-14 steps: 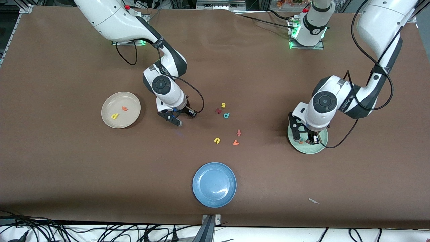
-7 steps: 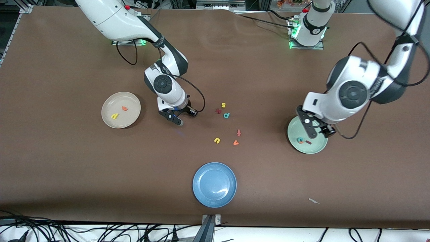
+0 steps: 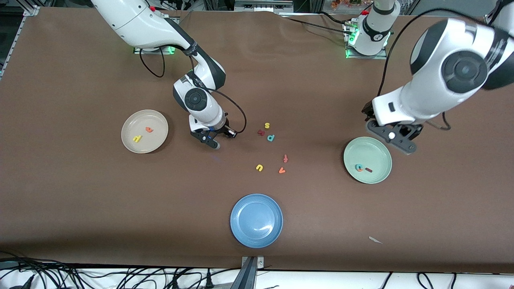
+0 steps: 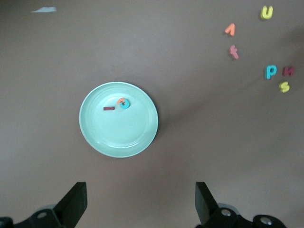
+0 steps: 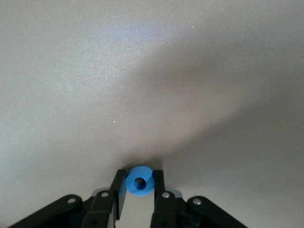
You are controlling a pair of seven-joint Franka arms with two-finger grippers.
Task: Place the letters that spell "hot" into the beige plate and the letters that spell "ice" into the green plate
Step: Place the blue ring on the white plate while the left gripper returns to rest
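My right gripper [image 3: 212,142] is low over the table between the beige plate [image 3: 156,120] and the loose letters, shut on the blue o [image 5: 137,176], which lies flat between the fingers [image 5: 158,181]. A yellow h [image 3: 137,139] and an orange t [image 3: 149,129] lie in the beige plate. In the green plate [image 3: 373,151] the teal c and orange e [image 3: 359,167] lie pressed together beside the dark red i [image 3: 368,170]. My left gripper [image 3: 391,137] hangs open and empty, high over the table beside the green plate [image 4: 118,135].
Loose letters lie mid-table: a yellow s [image 3: 267,125], a dark red letter [image 3: 261,132], a teal p [image 3: 271,137], a reddish letter [image 3: 285,158], a yellow u [image 3: 259,167] and an orange v [image 3: 282,170]. A blue plate [image 3: 241,208] sits nearest the front camera, with a white scrap [image 3: 375,240] toward the left arm's end.
The left gripper opened over the green plate, then rose up and back toward its base, with the letters left in the plate. The right gripper's fingers closed in on the blue o.
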